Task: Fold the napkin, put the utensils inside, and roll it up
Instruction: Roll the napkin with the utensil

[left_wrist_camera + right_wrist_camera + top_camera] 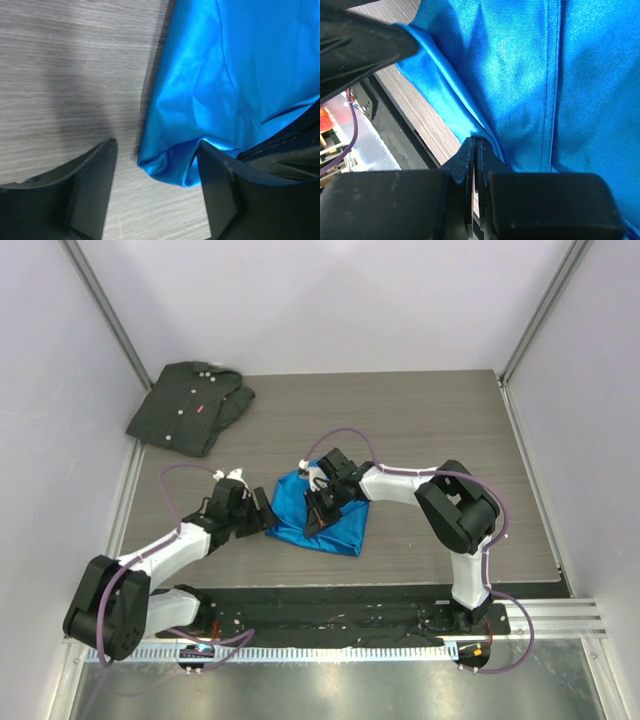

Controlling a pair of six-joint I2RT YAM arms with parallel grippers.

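The bright blue napkin [325, 520] lies crumpled on the wooden table, in front of the middle. My right gripper [322, 506] is over it and shut on a fold of the napkin [530, 75], the cloth pinched at the tips [475, 144]. My left gripper [263, 519] is open at the napkin's left edge. In the left wrist view a folded corner of the napkin [172, 162] lies between the open fingers [220, 185], touching the right one. The knife is not in view.
A dark grey-black buttoned shirt [190, 405] lies bunched at the table's far left corner. Grey walls close in both sides and the back. A black base rail [330, 610] runs along the near edge.
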